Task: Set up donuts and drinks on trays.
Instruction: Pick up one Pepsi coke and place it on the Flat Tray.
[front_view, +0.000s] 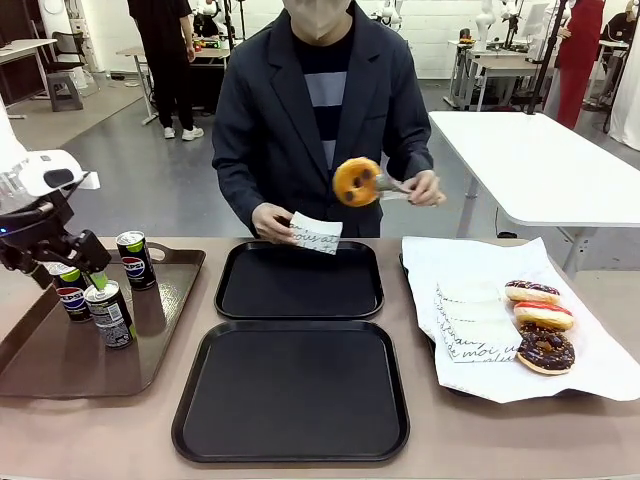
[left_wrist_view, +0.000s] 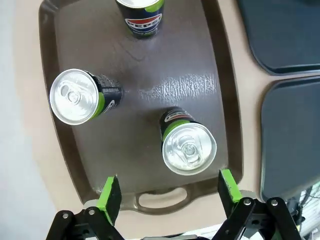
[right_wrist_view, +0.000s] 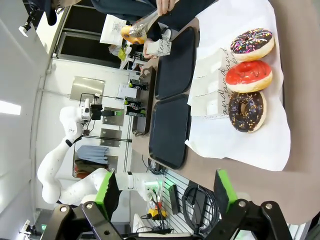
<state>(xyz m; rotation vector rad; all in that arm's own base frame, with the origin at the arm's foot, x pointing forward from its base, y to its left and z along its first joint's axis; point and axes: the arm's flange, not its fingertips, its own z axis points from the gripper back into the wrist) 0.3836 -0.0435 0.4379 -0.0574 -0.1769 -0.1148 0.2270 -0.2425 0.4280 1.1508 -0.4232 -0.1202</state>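
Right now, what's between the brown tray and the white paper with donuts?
Two black trays: the far tray and the near tray, seen in the front view.

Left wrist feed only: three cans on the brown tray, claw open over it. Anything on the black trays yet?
Observer: Nothing yet. The far black tray and the near black tray both hold nothing.
Operator: Donuts?
Observer: Three donuts lie on white paper to the robot's right; the person holds a fourth donut in tongs.
Operator: Right claw?
Observer: The right claw is open, holding nothing.
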